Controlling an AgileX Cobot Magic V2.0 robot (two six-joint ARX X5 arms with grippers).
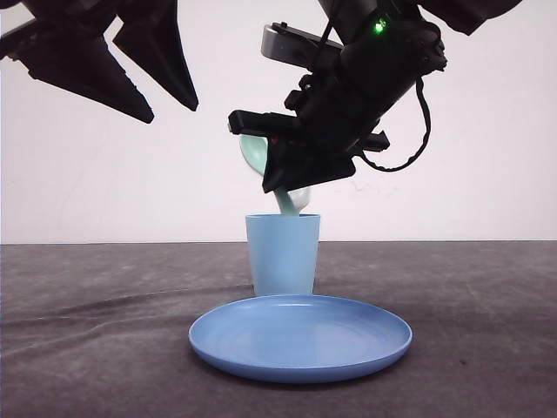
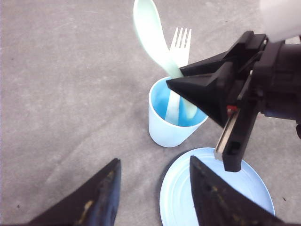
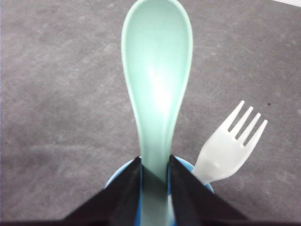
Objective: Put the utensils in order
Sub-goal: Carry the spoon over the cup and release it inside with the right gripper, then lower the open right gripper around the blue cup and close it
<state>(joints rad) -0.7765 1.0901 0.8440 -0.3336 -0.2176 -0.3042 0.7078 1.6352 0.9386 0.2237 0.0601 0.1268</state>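
- R gripper: fingers pinch mint-green spoon at its neck, handle end dipping into light blue cup, bowl up & tilted.
- White fork already stands in cup, tines up, beside spoon.
- L gripper: spread, empty, hovering above near blue plate.
- Cup sits just behind plate, mid-tabletop.
- Handling, prob.: spoon light, stiff, slick plastic; narrow neck = best hold; cup light, could tip if nudged.
- Hidden: spoon tip inside cup; can't tell if it touches bottom.
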